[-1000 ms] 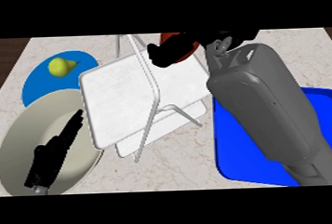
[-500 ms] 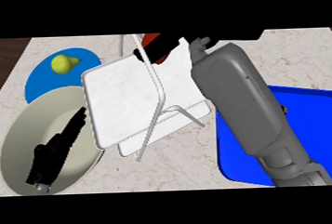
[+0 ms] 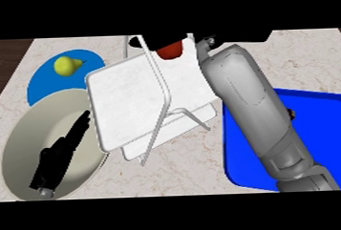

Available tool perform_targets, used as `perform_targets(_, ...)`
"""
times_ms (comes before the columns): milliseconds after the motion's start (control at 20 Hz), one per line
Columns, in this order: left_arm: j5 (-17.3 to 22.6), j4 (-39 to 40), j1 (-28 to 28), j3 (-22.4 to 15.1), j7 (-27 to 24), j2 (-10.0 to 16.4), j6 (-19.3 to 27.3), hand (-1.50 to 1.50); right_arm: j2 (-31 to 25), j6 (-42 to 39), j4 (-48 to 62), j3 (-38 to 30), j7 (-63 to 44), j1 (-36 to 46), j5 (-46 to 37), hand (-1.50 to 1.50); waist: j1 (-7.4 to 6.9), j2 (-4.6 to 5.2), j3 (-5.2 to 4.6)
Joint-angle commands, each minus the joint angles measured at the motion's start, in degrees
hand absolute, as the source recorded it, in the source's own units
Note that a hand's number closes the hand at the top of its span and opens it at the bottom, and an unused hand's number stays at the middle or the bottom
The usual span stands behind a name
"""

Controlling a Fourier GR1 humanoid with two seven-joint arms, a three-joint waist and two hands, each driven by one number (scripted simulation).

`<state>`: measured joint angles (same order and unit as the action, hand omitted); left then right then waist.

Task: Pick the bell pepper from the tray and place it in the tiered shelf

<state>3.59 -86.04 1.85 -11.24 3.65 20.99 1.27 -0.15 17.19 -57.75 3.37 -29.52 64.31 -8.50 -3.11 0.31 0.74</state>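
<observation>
You'll find the bell pepper point(image 3: 172, 51) at 12 o'clock, just over the far edge of the white tiered shelf point(image 3: 131, 104); it shows as a small, glossy red lump, mostly hidden by the black fingers above it; your right hand point(image 3: 162, 40) is curled round it, its grey forearm running down to 5 o'clock across the blue tray point(image 3: 321, 121); your left hand point(image 3: 56, 159) lies at 8 o'clock with fingers straight, holding nothing, over a deep cream bowl point(image 3: 26, 141); at 10 o'clock a yellow-green pear point(image 3: 66, 65) sits on a blue plate point(image 3: 45, 88).
</observation>
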Motion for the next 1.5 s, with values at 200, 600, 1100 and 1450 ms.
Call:
perform_targets(200,2.16,2.97,1.09,2.02,-0.50,-1.60,-0.42,0.00,-2.65,15.81,-2.58,-6.54,5.05,-0.49,-2.40,-1.50,3.37,-0.32,-0.77)
perform_targets(600,0.91,0.68,2.62,1.85,1.18,-2.35,0.91,0.00,-16.80,11.24,-13.94,-12.44,-1.77,-13.74,-0.84,-1.50,6.15,-0.84,-0.68)
perform_targets(1100,-1.40,0.96,2.19,1.07,0.30,-4.02,1.05,0.00,-31.14,-9.99,-23.64,-24.51,5.41,-29.41,14.57,-1.50,4.13,-0.24,-0.67)
perform_targets(1450,-1.74,6.18,-0.27,1.88,-1.18,-5.05,-0.86,0.00,-34.54,-17.52,-27.97,-27.20,5.16,-36.74,18.72,-1.50,4.27,-0.27,-0.75)
